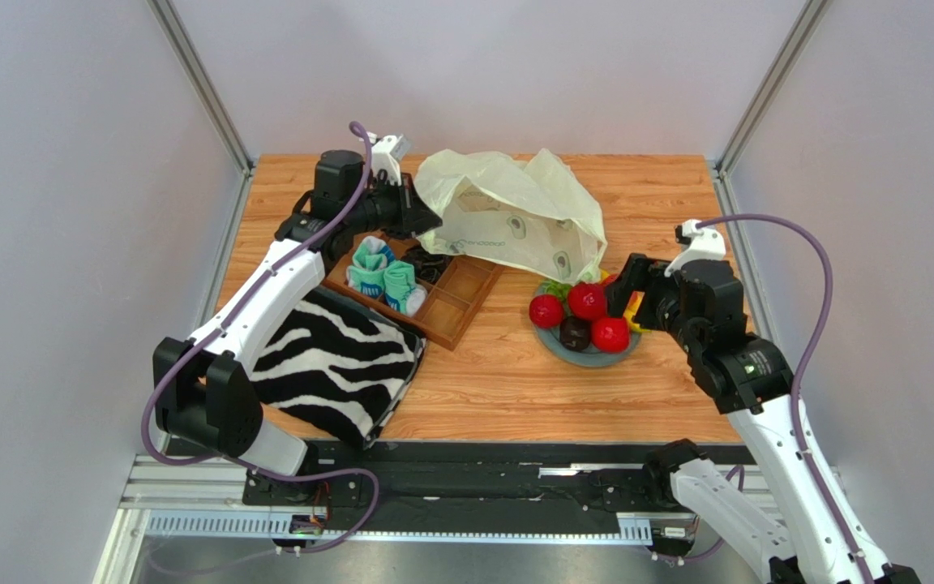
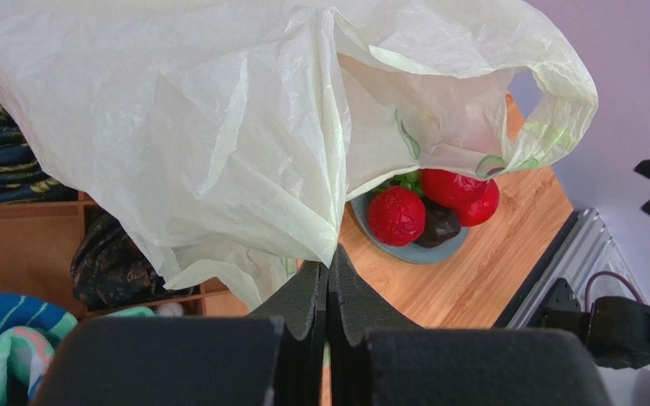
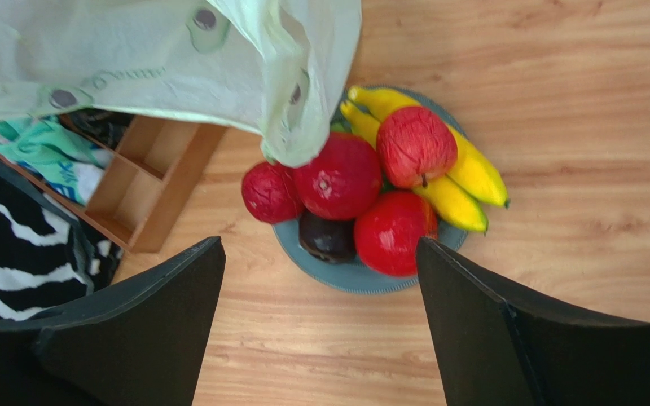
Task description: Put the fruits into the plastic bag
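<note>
The cream plastic bag point(image 1: 515, 219) with avocado prints is held up at the back of the table. My left gripper point(image 1: 421, 219) is shut on its left edge; in the left wrist view the closed fingertips point(image 2: 330, 254) pinch the film of the bag point(image 2: 218, 127). The fruits sit on a blue-grey plate point(image 1: 582, 355): several red ones point(image 1: 586, 301), a dark one point(image 1: 574, 331), yellow bananas point(image 3: 455, 182) and a bit of green grapes point(image 1: 554, 290). The bag's lower corner point(image 3: 303, 127) hangs over the plate's rim. My right gripper point(image 1: 622, 286) is open and empty, just above and right of the plate point(image 3: 318, 245).
A wooden divided tray point(image 1: 460, 298) lies left of the plate, holding teal-and-white rolled socks point(image 1: 387, 278) and dark rolled items point(image 2: 108, 262). A zebra-striped cloth point(image 1: 332, 359) lies at the front left. Grey walls enclose the table on three sides.
</note>
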Robot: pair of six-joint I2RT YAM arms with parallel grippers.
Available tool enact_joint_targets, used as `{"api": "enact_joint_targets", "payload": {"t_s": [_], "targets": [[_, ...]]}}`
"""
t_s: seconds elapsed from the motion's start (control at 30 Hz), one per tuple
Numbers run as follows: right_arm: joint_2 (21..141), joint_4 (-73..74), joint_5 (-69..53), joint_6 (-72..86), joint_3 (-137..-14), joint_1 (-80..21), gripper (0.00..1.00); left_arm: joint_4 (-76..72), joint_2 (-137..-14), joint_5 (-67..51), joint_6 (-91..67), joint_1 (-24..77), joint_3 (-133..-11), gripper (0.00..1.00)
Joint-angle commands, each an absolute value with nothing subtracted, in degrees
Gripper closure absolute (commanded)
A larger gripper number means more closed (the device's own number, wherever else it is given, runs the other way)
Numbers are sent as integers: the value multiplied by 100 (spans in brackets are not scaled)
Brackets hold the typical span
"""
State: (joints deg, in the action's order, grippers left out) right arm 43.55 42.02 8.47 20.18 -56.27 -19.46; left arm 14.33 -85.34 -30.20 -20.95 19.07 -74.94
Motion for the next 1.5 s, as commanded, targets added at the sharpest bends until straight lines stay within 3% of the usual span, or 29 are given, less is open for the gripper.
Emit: {"api": "enact_joint_targets", "payload": {"t_s": [0.0, 0.63, 1.47], "targets": [[4368, 4386, 704, 2197, -5274, -1986, 14, 1441, -8446, -3146, -2074, 1881, -7638, 100], [5878, 2286, 1107, 2628, -4438, -2101, 17, 1652, -8323, -3120, -2022, 1881, -7734, 100], [6767, 1907, 1327, 2900, -4579, -2101, 13, 1670, -8393, -3278, -2101, 1881, -7770, 100]]}}
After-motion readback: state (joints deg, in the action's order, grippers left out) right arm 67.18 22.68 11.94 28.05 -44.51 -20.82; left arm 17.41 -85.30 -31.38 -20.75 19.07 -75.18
